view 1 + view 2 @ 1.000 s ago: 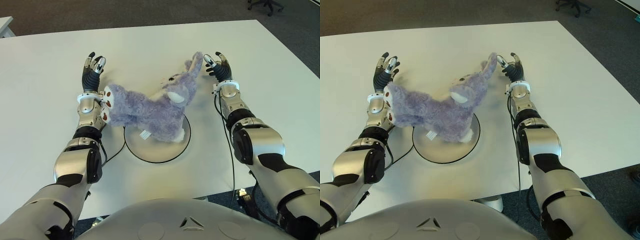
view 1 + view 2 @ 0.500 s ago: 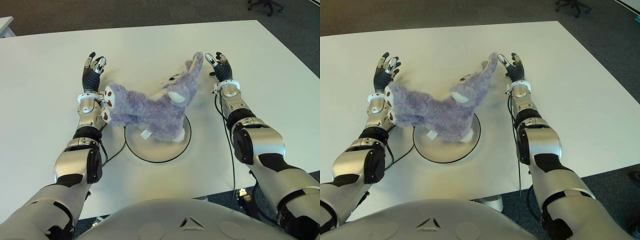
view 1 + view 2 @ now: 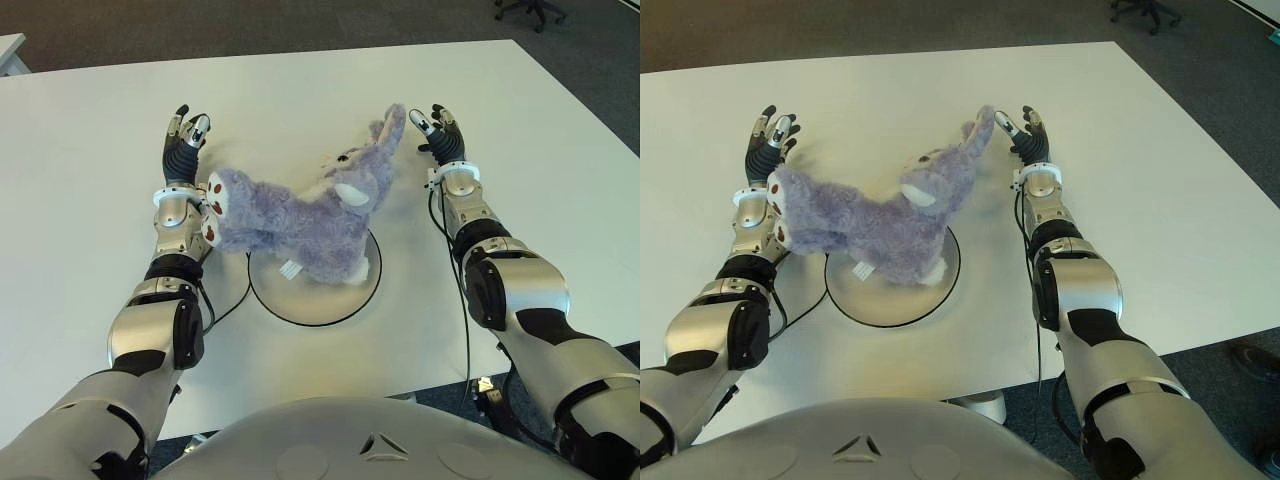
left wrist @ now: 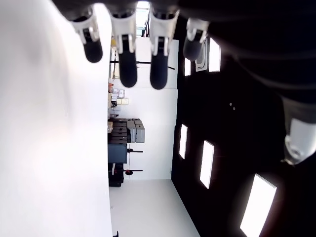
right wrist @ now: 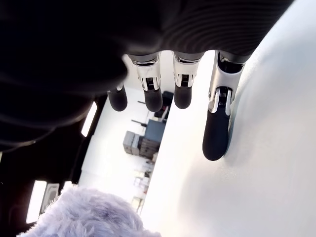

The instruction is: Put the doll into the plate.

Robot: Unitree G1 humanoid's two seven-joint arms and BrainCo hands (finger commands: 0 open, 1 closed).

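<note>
Left eye view: the doll [image 3: 300,215] is lying across the plate [image 3: 315,300] near the tabletop's [image 3: 90,160] middle. The left hand [image 3: 183,145] and right hand [image 3: 440,135] are flanking it, fingers spread, apparently released.

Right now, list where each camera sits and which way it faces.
Eye views: head, looking down at the white table, fluffy purple plush doll over the round white plate, both arms.
Left wrist: behind left hand, spread fingers, room beyond.
Right wrist: behind right hand, open fingers; shares doll fur with eye views.
</note>
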